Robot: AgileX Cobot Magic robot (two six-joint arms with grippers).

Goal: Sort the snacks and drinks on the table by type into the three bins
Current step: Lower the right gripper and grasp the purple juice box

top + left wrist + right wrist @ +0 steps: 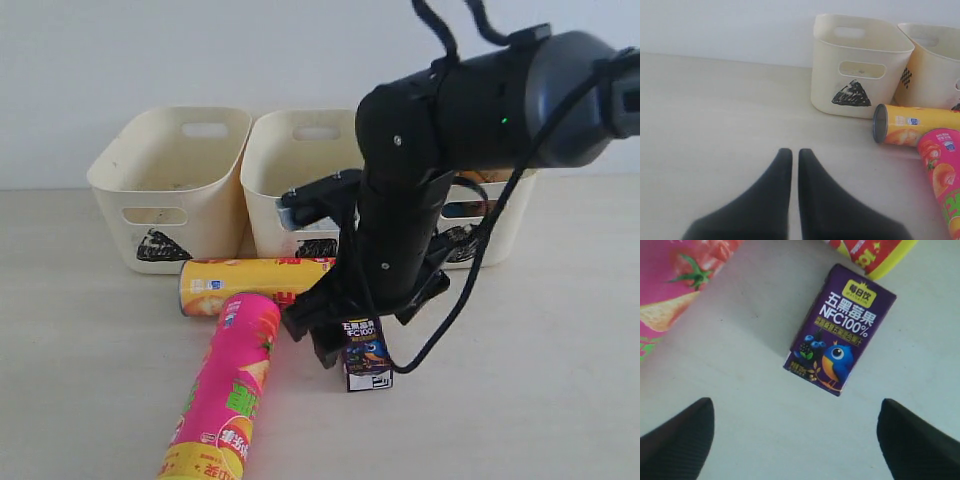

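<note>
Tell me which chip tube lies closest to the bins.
The yellow tube. It lies on its side, crosswise, right in front of the bins. The pink tube also lies flat but angles away from them, towards the camera.

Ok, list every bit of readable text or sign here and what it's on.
"每日饮": top of the purple juice box.
"五黑莓果": same box.
"NFC100%": same box; the line under it is blurred.
Black scribbled triangle: front of the leftmost bin.
Print on the pink tube and yellow tube: too blurred.
</note>
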